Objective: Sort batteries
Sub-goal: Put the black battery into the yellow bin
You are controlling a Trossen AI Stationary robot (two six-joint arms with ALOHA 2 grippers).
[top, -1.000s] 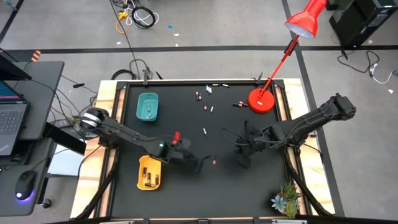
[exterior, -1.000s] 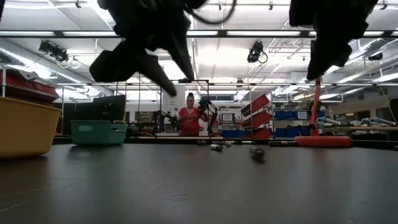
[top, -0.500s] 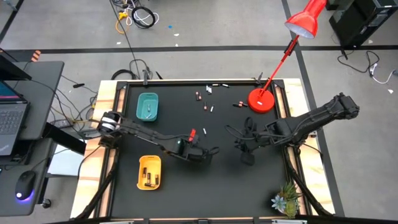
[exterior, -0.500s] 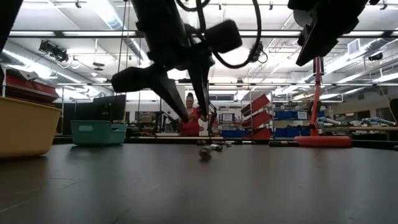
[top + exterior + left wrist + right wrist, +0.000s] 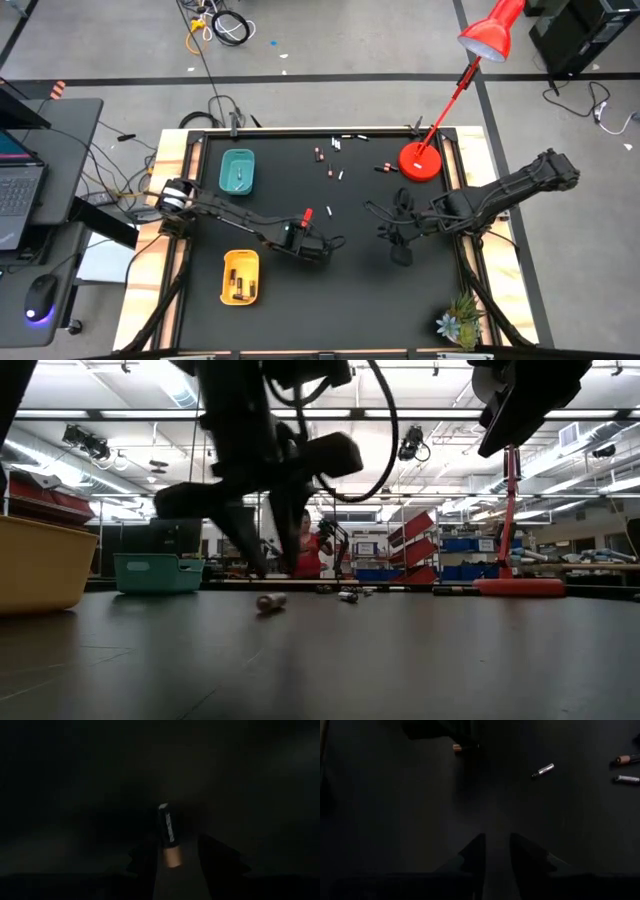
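Near the middle of the black tabletop [image 5: 300,300], slightly toward its near edge, the left gripper [image 5: 332,243] hangs low over the mat at the end of its dark arm, which reaches in from the left edge. Its wrist view shows a short dark battery with a copper-coloured end [image 5: 168,834] lying on the mat just ahead of the two spread fingers [image 5: 220,857], which stand on either side of it without touching it. From table height the same small cylinder [image 5: 270,601] rests flat on the surface directly below the gripper.

Over the right half of the table, the right gripper [image 5: 400,252] hangs well above the mat; its two dark fingertips [image 5: 477,851] stand a little apart with bare mat showing between them, so it holds nothing.

Toward the far edge, more thin cylindrical batteries lie scattered: a reddish-dark pair [image 5: 319,154], a whitish one [image 5: 340,175], and another whitish one [image 5: 329,212] alone nearer the centre. The right wrist view picks out a silver battery [image 5: 543,770] and two more at the frame's border.

A small teal rectangular tray [image 5: 237,171] sits near the far left corner with two pale batteries inside. A small yellow rectangular tray [image 5: 240,277] sits near the near left corner, holding about four dark batteries. A red desk lamp on a round base [image 5: 420,161] stands by the far right corner, and a small potted succulent [image 5: 459,321] stands at the near right corner.
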